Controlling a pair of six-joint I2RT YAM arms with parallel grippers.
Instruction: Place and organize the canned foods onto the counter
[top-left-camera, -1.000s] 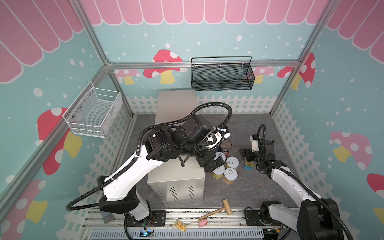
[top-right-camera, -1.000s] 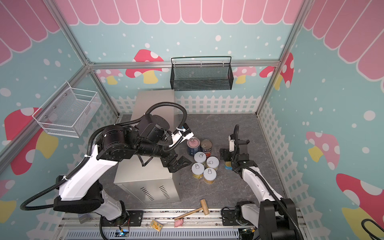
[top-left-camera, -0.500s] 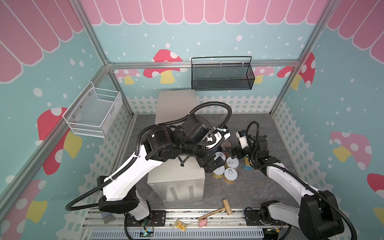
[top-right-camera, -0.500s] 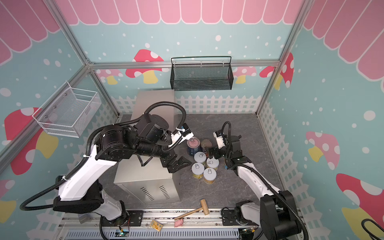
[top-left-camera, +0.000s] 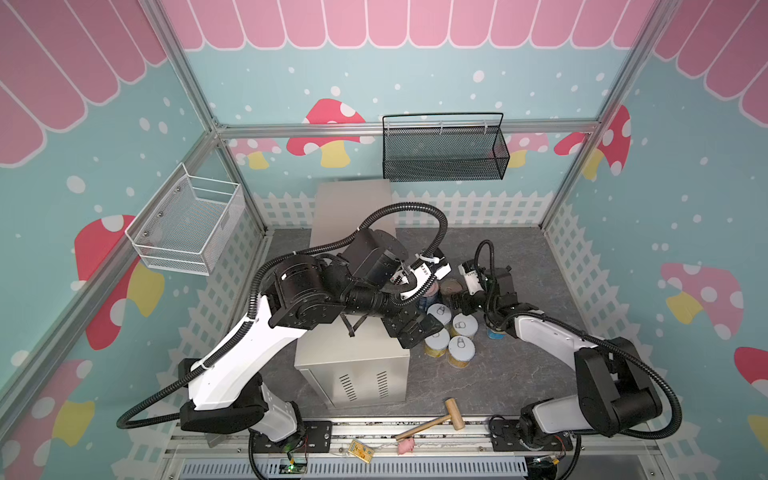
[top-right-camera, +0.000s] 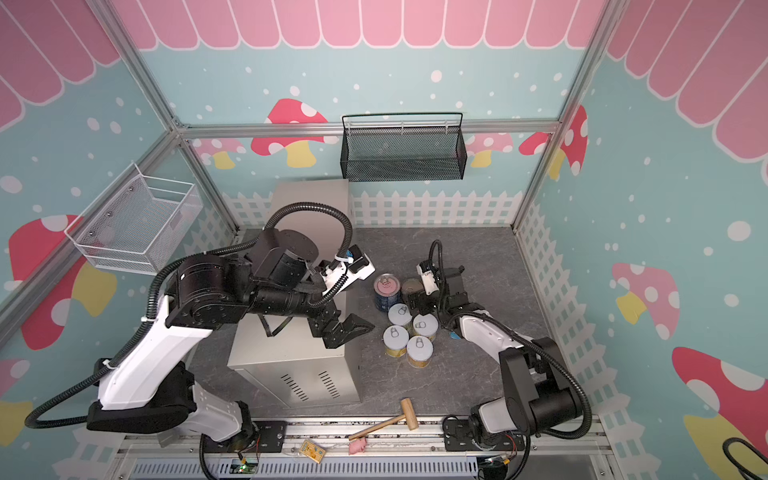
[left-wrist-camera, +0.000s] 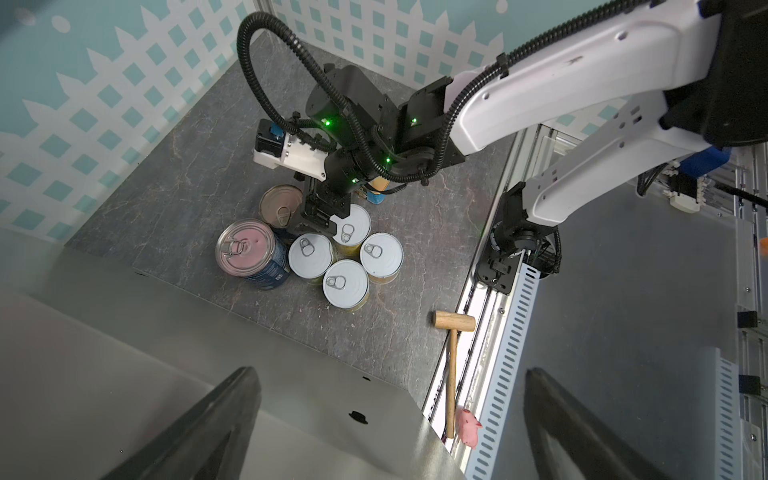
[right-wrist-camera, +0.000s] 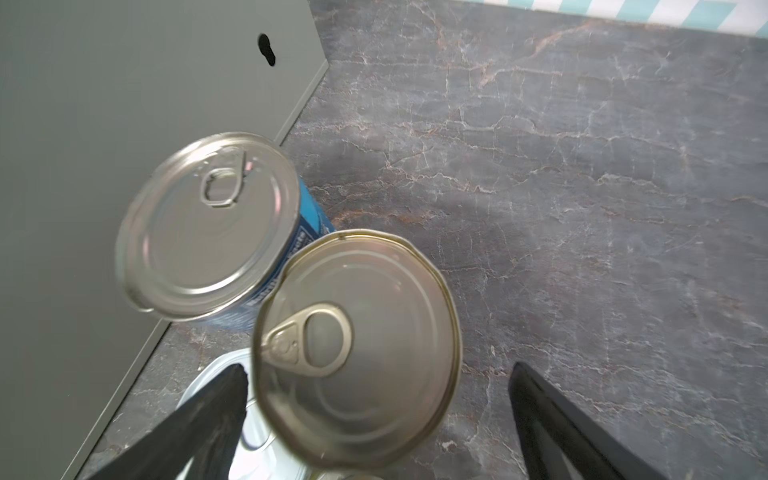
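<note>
Mushroom-print booth, grey floor (top-left-camera: 519, 374): seven cans (top-right-camera: 419, 346) all down beside counter (top-left-camera: 332, 353), none seen on top. Just changed: right gripper (right-wrist-camera: 378, 370), second ago out by SPAM tin (left-wrist-camera: 376, 197), now swung in over tall can (right-wrist-camera: 357, 345), jaws spread wide either side of lid, nothing held. Second tall can (right-wrist-camera: 208, 224) just beside, next to counter wall. Meanwhile left gripper (top-right-camera: 349, 332) hovers wide, empty, above counter edge near short cans (top-right-camera: 395, 336). Reading: first pick looks imminent; placing not yet begun.
</note>
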